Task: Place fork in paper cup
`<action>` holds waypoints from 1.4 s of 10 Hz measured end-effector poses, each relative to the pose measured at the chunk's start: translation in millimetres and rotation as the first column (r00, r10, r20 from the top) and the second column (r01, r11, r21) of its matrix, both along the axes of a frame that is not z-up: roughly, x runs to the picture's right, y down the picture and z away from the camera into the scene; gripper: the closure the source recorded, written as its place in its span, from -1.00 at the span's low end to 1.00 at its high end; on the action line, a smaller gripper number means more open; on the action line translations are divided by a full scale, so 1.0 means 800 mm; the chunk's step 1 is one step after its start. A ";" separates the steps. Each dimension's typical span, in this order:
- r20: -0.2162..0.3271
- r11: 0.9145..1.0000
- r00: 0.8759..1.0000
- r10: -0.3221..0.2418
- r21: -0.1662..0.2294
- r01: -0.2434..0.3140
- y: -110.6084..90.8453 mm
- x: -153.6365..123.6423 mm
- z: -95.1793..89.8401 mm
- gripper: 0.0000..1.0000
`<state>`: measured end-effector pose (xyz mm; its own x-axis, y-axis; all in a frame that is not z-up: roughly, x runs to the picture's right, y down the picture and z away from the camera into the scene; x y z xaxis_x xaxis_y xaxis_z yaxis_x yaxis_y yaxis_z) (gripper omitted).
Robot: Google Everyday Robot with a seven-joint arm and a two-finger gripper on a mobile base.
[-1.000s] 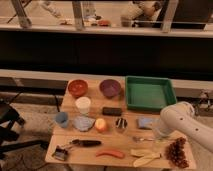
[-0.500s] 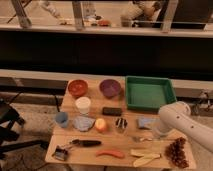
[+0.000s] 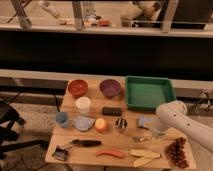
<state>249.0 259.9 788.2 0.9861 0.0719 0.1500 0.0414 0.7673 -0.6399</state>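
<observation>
The paper cup is a cream-white cylinder standing upright on the left half of the wooden table, in front of the red bowl. The fork is a small silver piece lying flat right of centre, just behind the banana pieces. My white arm comes in from the right, and its gripper hangs low over the table just right of and above the fork. The fork still lies on the table. The cup is far to the gripper's left.
At the back are a red bowl, a purple bowl and a green tray. A blue cup, an orange fruit, a small metal cup, a black-handled tool and grapes surround the fork.
My arm has shifted slightly to the left and lower, bringing the gripper closer to the fork. The objects on the table have not moved.
</observation>
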 end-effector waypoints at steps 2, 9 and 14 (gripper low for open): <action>-0.008 1.000 1.000 0.010 0.013 -0.010 -0.004 0.005 -0.005 -0.47; -0.001 0.999 1.000 0.005 0.035 -0.005 -0.008 0.003 -0.017 -0.36; 0.005 1.000 1.000 0.001 0.021 -0.001 0.000 0.001 -0.024 -0.36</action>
